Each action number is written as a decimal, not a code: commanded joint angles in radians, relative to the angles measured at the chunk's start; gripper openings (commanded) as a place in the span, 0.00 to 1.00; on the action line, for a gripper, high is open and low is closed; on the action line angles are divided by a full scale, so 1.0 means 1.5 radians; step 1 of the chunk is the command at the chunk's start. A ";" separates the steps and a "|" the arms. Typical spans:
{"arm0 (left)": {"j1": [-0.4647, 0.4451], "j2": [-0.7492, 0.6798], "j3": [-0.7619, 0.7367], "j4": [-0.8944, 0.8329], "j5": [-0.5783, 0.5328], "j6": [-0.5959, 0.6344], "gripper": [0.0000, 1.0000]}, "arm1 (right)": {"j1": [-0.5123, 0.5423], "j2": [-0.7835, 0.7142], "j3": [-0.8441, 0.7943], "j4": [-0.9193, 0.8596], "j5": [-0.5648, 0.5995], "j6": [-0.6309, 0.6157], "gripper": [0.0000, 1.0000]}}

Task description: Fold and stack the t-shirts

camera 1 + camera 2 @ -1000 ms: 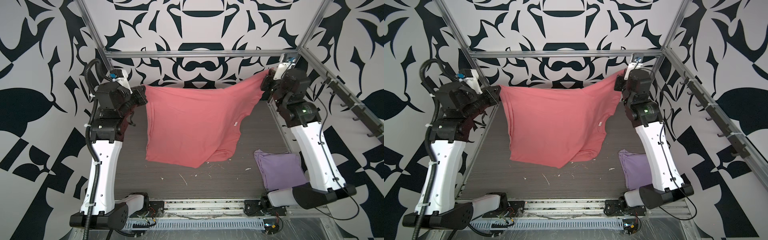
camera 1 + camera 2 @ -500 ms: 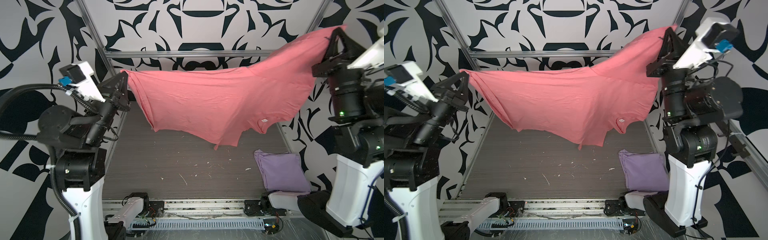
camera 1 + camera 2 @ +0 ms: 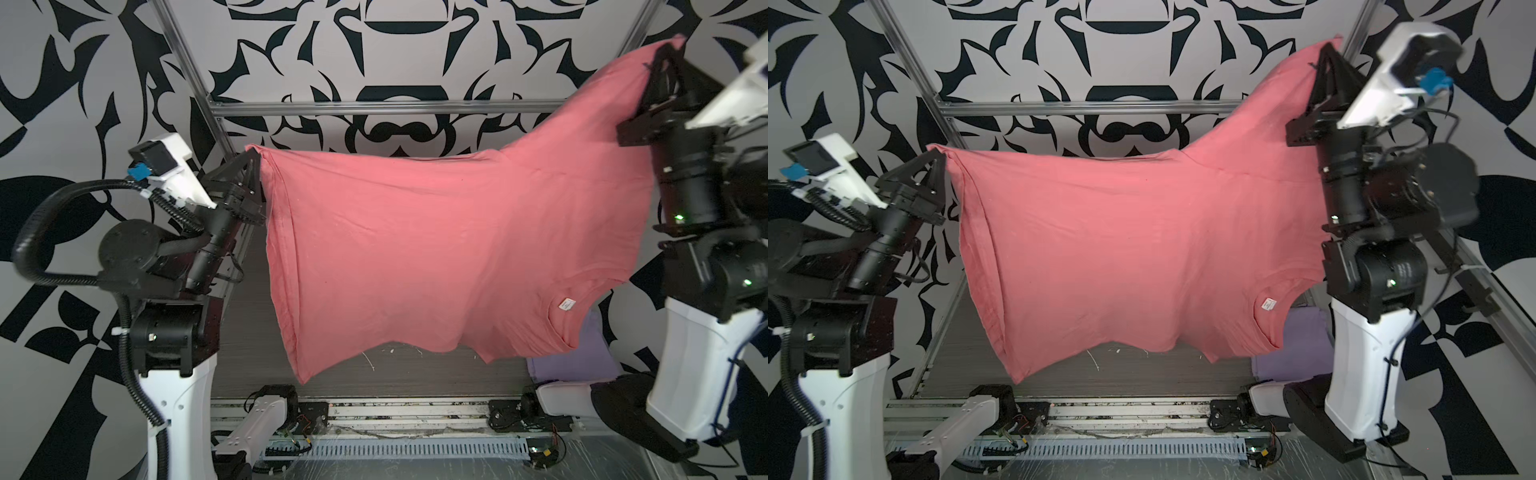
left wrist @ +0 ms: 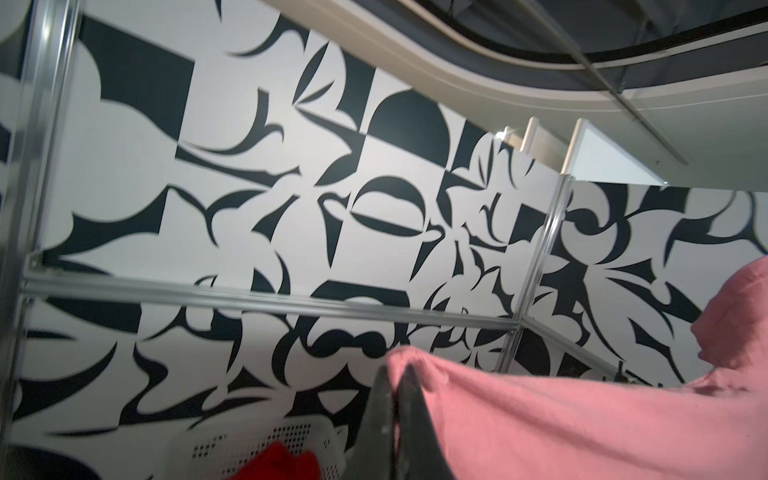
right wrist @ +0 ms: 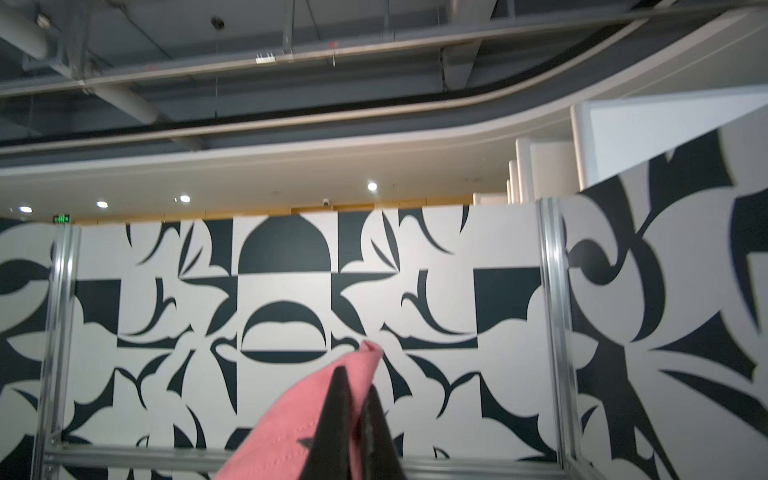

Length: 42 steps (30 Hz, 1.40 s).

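Observation:
A salmon-pink t-shirt (image 3: 436,257) (image 3: 1133,253) hangs spread in the air between both arms, its white neck label (image 3: 567,304) at the lower right. My left gripper (image 3: 255,156) (image 3: 940,156) (image 4: 395,370) is shut on one corner of the shirt at the left. My right gripper (image 3: 665,48) (image 3: 1327,48) (image 5: 355,378) is shut on the opposite corner, held higher at the right. A folded pale lavender t-shirt (image 3: 582,357) (image 3: 1296,353) lies on the table under the pink one, partly hidden. A bright red t-shirt (image 4: 282,461) sits in a basket in the left wrist view.
A white plastic lattice basket (image 4: 232,444) stands by the patterned wall behind the left arm. Aluminium frame bars (image 3: 374,108) run across the back and up the sides. The dark table (image 3: 415,374) carries small white scraps near its front edge.
Both arms rose further from the back and lifted the pink shirt they already held up higher. In the last half second it spread wider and now hangs lower in front.

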 commanded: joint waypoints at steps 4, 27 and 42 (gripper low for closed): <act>0.003 0.033 -0.139 0.021 -0.047 -0.077 0.00 | -0.002 0.118 -0.077 -0.009 0.032 -0.020 0.00; 0.003 0.528 -0.228 0.138 -0.030 -0.132 0.00 | -0.006 0.601 -0.045 -0.001 0.141 0.089 0.00; 0.003 0.564 -0.217 0.112 -0.037 -0.125 0.00 | -0.010 0.595 -0.083 -0.025 0.145 0.089 0.00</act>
